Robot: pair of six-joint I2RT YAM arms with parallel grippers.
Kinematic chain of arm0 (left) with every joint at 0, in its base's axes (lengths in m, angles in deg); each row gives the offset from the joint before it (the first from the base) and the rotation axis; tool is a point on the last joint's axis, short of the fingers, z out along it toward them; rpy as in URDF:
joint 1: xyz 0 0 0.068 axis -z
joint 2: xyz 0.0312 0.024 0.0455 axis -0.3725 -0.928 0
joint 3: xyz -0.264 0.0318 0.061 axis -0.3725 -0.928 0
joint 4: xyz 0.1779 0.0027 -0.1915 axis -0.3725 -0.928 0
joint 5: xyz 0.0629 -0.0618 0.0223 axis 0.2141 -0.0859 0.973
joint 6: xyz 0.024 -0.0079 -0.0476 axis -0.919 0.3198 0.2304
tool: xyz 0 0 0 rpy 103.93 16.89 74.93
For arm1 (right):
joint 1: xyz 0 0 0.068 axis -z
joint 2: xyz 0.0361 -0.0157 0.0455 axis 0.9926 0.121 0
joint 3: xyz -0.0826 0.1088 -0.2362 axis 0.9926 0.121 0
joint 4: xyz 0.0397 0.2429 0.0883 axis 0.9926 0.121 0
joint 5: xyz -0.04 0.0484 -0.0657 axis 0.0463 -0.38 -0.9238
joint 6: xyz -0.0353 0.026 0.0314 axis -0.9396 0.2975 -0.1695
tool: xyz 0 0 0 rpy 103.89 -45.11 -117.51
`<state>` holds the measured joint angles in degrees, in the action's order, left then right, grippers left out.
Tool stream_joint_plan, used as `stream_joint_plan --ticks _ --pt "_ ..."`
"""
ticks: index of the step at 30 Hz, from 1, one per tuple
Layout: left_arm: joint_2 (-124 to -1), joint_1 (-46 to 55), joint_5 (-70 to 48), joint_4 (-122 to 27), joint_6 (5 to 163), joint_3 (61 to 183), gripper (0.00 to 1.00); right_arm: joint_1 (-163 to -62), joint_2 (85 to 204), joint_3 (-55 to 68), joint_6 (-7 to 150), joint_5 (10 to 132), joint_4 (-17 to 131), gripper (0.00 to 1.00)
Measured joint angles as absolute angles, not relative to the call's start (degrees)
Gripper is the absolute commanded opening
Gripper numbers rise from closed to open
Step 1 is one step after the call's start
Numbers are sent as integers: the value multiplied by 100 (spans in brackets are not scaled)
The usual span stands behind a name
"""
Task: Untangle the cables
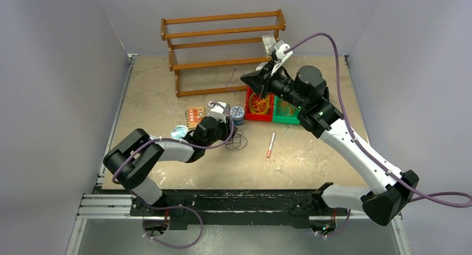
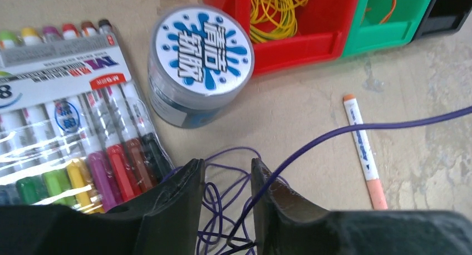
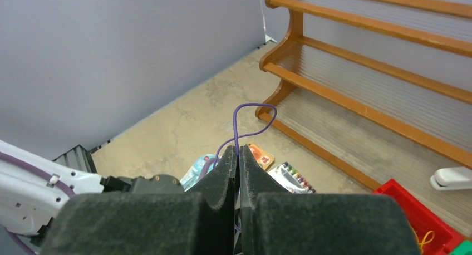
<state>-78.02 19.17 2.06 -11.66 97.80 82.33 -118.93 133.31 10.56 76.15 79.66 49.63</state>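
Observation:
A tangle of dark purple cables [image 1: 238, 141] lies on the table. In the left wrist view it [image 2: 220, 202] sits between the fingers of my left gripper [image 2: 227, 168], which is open and low over it. One purple strand [image 2: 362, 130] rises from the tangle to the upper right. My right gripper [image 3: 238, 155] is shut on a purple cable, and a loop of it [image 3: 253, 107] sticks out past the tips. In the top view this gripper [image 1: 246, 77] is raised near the rack. Yellow cables [image 1: 259, 103] fill a red bin [image 2: 317, 40]. Orange cables [image 2: 384, 4] lie in a green bin [image 1: 286, 113].
A wooden rack [image 1: 222, 43] stands at the back. A marker pack [image 2: 67, 127], a round tin [image 2: 200, 65] and an orange-and-white pen [image 2: 364, 152] lie near the tangle. A black bin [image 2: 451, 10] stands beside the green one. A white object [image 3: 451, 179] rests by the rack.

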Motion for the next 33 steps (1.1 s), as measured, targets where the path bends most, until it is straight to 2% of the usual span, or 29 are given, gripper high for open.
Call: stream_joint_plan --ticks 6,18,33 --pt "-7870 2094 230 -1087 9825 7905 27 -11893 13302 538 7292 7483 5179 0" --pt "-7776 2140 392 -893 9952 7302 27 -11834 13020 -855 6312 5516 5527 0" --pt "-7664 2166 580 -655 10053 7031 27 -11748 13020 -1956 5106 3442 5487 0"
